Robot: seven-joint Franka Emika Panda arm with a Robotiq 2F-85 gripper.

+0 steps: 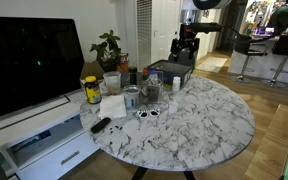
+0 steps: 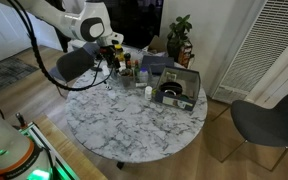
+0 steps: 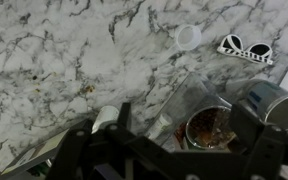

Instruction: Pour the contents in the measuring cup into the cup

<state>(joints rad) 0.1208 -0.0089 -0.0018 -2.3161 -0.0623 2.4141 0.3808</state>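
Note:
In the wrist view a clear measuring cup (image 3: 174, 105) stands on the marble table, with brown contents (image 3: 210, 128) in it. A metal cup (image 3: 276, 100) stands right beside it. My gripper (image 3: 184, 118) is open, its dark fingers high above the measuring cup, not closed on it. In an exterior view the measuring cup (image 1: 152, 90) and the cup (image 1: 132, 97) stand in the cluster at the table's side, with the gripper (image 1: 184, 45) above. In an exterior view the gripper (image 2: 109, 52) hangs over the same cluster.
Sunglasses (image 3: 246, 48) and a white cap (image 3: 187, 36) lie near the cups. A yellow-lidded jar (image 1: 91, 90), a remote (image 1: 101, 125) and a grey box (image 1: 171, 72) are on the round table (image 1: 204, 125). Round black items are in the box.

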